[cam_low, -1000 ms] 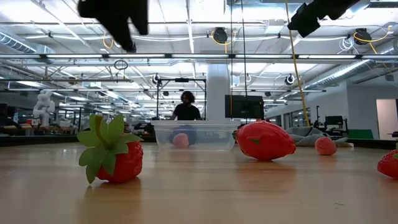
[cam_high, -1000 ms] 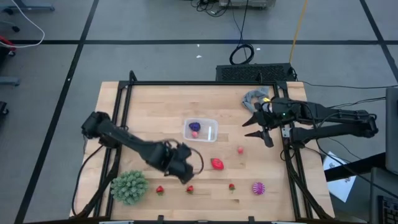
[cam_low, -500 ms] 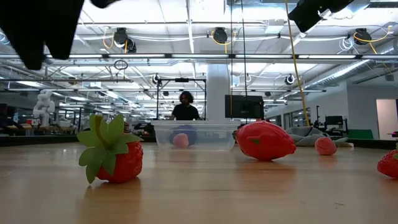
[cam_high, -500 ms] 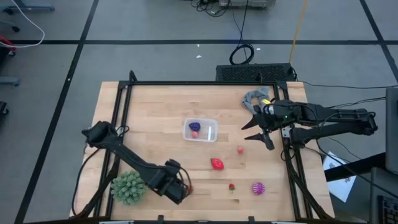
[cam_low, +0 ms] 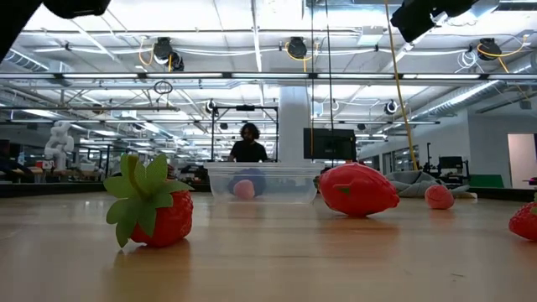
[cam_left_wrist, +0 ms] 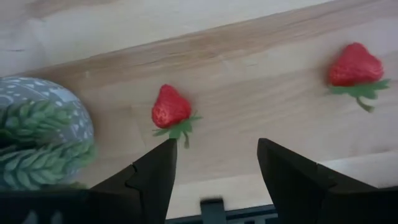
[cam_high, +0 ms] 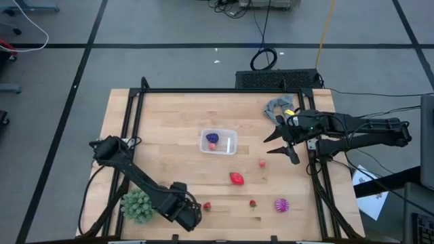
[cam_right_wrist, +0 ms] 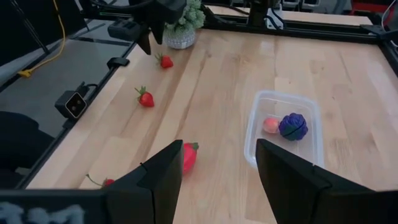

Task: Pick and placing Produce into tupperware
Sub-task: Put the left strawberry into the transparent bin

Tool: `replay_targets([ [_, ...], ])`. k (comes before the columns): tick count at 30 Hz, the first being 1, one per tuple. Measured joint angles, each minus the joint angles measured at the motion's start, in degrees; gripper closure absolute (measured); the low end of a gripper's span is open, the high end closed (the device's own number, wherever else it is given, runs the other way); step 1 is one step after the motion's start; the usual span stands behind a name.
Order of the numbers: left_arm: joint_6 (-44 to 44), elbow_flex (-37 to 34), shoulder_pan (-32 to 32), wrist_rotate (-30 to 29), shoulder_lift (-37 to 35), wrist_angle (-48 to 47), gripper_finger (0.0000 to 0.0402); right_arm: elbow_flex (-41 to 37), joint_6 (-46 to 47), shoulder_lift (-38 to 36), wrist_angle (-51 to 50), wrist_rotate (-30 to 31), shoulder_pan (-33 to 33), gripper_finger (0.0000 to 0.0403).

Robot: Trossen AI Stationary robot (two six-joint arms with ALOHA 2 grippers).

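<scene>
Below left tool [cam_left_wrist: 214, 165], open and empty: strawberry [cam_left_wrist: 170, 109], leaf end toward tool.

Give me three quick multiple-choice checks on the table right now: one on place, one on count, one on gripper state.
1. Where is the left gripper?
A. over the tub
B. at the near edge, beside the green spiky ball
C. by the grey cloth

2. How many pieces lie in the clear tub?
A. none
B. two
C. four

3. How do the right gripper's fingers stand?
A. open, holding nothing
B. shut on a strawberry
C. shut on the cloth

Key: 1 B, the high view shows it there. 2 B, a purple fruit and a pink one. 3 A, its wrist view shows a bare gap.
</scene>
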Motion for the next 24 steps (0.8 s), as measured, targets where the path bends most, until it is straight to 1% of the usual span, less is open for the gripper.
replay_targets([
  [10,0.95,0.02,1.47,3.02,4.09,-2.0,0.0172,0.0,-0.1,0.0,-0.36,0.02,0.0,0.0211],
  [18,1.57,0.0,1.65,4.37,4.19,-4.28,0.0172,0.0,-0.1,0.02,-0.42,0.02,0.0,0.0211],
  [24,1.62,0.0,1.61,4.43,4.19,-3.93,0.0172,0.0,-0.1,0.02,-0.39,0.02,0.0,0.0211],
])
